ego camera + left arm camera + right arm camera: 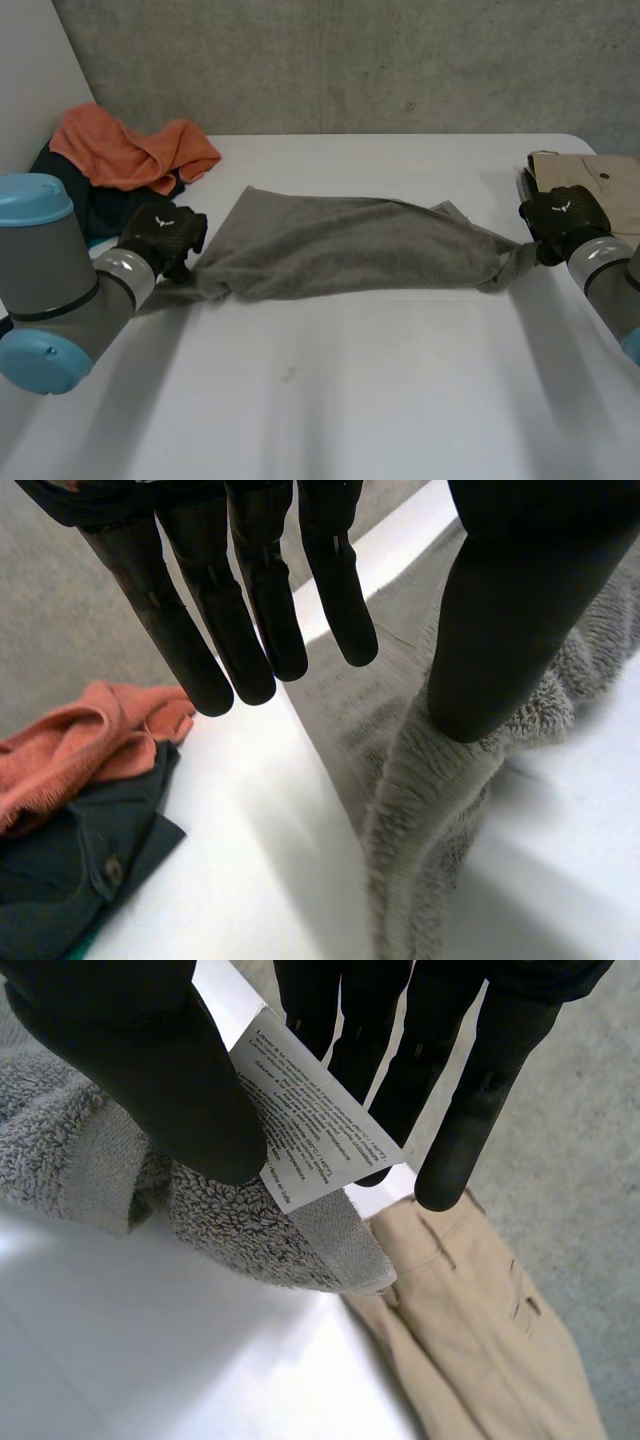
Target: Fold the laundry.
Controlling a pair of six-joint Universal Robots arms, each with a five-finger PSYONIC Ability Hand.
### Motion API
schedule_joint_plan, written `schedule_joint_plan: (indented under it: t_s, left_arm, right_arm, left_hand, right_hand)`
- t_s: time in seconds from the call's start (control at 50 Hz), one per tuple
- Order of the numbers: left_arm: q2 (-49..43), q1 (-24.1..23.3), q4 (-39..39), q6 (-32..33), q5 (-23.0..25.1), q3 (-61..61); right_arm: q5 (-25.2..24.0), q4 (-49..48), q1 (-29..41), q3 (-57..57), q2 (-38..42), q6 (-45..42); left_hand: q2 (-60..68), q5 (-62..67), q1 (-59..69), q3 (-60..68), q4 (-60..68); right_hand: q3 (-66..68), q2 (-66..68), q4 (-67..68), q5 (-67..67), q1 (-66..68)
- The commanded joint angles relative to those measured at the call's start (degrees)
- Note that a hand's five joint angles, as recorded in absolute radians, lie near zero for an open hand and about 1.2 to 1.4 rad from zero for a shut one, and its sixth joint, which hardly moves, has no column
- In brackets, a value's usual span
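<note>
Right end of the towel (340,250): pinched by the right robot hand (562,215), thumb and fingers closed on the corner and its white label (310,1110). Left end: under the left robot hand (160,235), with fingers (335,590) straight and clear of the cloth and just the thumb lying against the bunched pile. No pinch to be seen there, so judged a slack hold rather than a grip.

Strung across the middle of the head view, long axis left to right, hand to hand, twisted narrow at both ends. Its middle is resting on the counter (350,400). Equally near to both arms, one at each end. Next fold likely along that axis, one end carried over to the other. Probably calls for a firmer left hold first.

From the head view: the whole span at once. From the right wrist view: the label, and beige trousers (470,1310) just beyond the fingertips, near enough to snag. From the left wrist view: the straight fingers, and beyond them an orange cloth (80,750) on a dark garment (80,880), apart from the towel.
</note>
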Motion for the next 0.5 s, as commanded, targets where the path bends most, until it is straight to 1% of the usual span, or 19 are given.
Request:
schedule_joint_plan:
  t_s: [0.02,0.1,0.16,0.26,0.3,0.34,0.36,0.4,0.42,0.46,0.5]
  left_arm:
    - [-0.50,0.18,-3.56,-0.43,-0.35,-0.53]
    - [-1.03,0.44,-4.18,-0.34,-0.44,-0.71]
    - [-0.94,0.62,-4.35,-0.34,-0.79,-1.32]
    - [-1.20,0.27,-4.18,-0.25,-1.67,-1.68]
    - [-1.90,0.00,-4.00,-0.08,-2.02,-1.15]
    - [-3.13,0.00,-3.91,0.27,-2.20,-0.54]
    - [-4.62,0.09,-4.17,0.97,-2.28,0.51]
    - [-5.59,0.09,-4.35,2.20,-2.29,1.66]
    - [-6.12,0.26,-4.87,3.43,-2.89,2.62]
    - [-5.78,0.35,-5.49,4.14,-3.60,2.89]
    - [-3.15,0.44,-5.93,4.23,-4.04,2.46]
  right_arm:
    - [0.44,-0.15,-0.09,-0.03,0.71,1.82]
    - [0.61,-0.15,-0.09,-0.03,0.89,1.83]
    - [0.61,-0.15,-0.09,-0.03,1.06,1.65]
    - [0.61,-0.06,0.00,0.14,0.98,1.47]
    - [0.61,-0.15,0.17,0.14,0.89,1.47]
    - [0.70,-0.06,0.35,0.23,0.71,1.47]
    - [0.70,-0.06,0.35,0.23,0.63,1.47]
    - [0.88,0.02,0.44,0.23,0.36,1.47]
    - [1.05,0.11,0.44,0.32,-0.16,1.56]
    - [1.40,0.64,0.35,0.49,-1.04,1.48]
    - [1.75,2.29,0.17,0.93,-3.14,1.21]
  left_hand:
    - [3.58,3.85,4.13,3.47,3.90]
    - [0.06,0.33,0.60,-0.05,0.37]
    - [-6.84,-6.57,-6.29,-6.95,-6.52]
    - [-9.21,-8.94,-8.66,-9.32,-8.89]
    - [-6.36,-6.09,-5.82,-6.47,-6.04]
    - [1.85,2.12,2.40,1.74,2.17]
    - [16.38,16.66,16.93,16.27,16.70]
    - [34.10,34.37,34.65,33.99,34.42]
    - [36.34,36.61,36.88,36.23,36.65]
    - [36.36,36.63,36.90,36.25,36.68]
    - [36.36,36.63,36.90,36.25,36.68]
  right_hand:
    - [11.84,12.25,11.37,13.44,15.34]
    - [11.84,12.25,11.37,13.44,15.34]
    - [11.84,12.25,11.37,13.44,15.34]
    - [11.84,12.25,11.37,13.44,15.34]
    - [11.84,12.25,11.37,13.44,15.34]
    - [11.84,12.25,11.37,13.44,15.34]
    - [11.84,12.25,11.37,13.44,15.34]
    - [11.84,12.25,11.37,13.44,15.34]
    - [11.84,12.25,11.37,13.44,15.34]
    - [11.84,12.25,11.37,13.44,15.34]
    - [11.84,12.25,11.37,13.44,15.34]
